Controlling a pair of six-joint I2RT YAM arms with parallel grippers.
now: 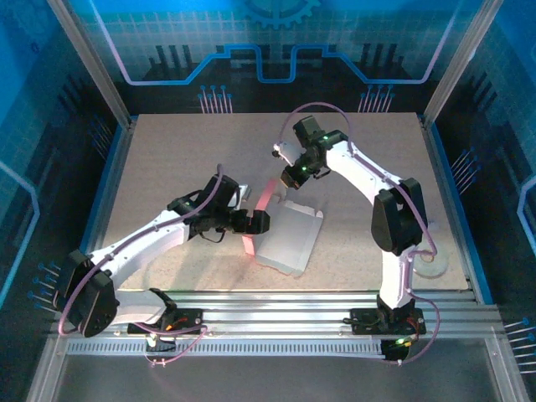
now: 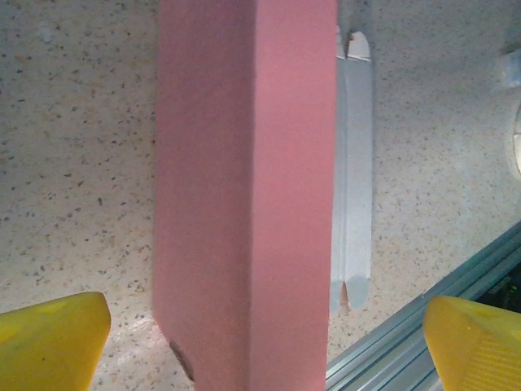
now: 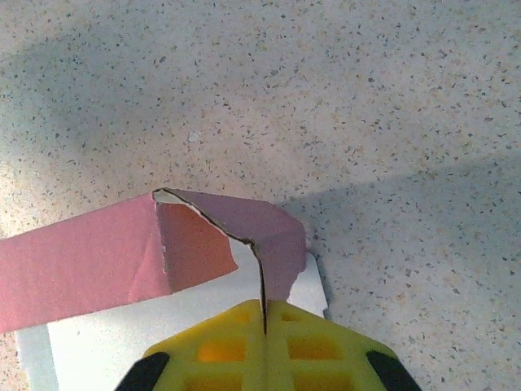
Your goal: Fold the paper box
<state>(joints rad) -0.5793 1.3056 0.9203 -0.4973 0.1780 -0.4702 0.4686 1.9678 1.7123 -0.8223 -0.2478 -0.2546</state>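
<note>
The paper box (image 1: 289, 239) lies mid-table, its pale inner side up, with one pink wall (image 1: 260, 208) folded upright along its left edge. My left gripper (image 1: 255, 222) is at that wall. In the left wrist view the pink wall (image 2: 244, 187) stands between the wide-open yellow fingertips (image 2: 49, 342), touching neither, and white flaps (image 2: 354, 163) lie flat beyond it. My right gripper (image 1: 293, 172) is at the box's far end. In the right wrist view this gripper (image 3: 264, 314) is shut on the edge of a pink end flap (image 3: 269, 236), bent over the white sheet (image 3: 122, 342).
An aluminium rail (image 2: 423, 342) runs along the table's near edge, close to the box. A pale round object (image 1: 431, 264) lies by the right arm's base. Blue walls (image 1: 452, 184) border the table, with speckled tabletop (image 1: 176, 159) open at the far left.
</note>
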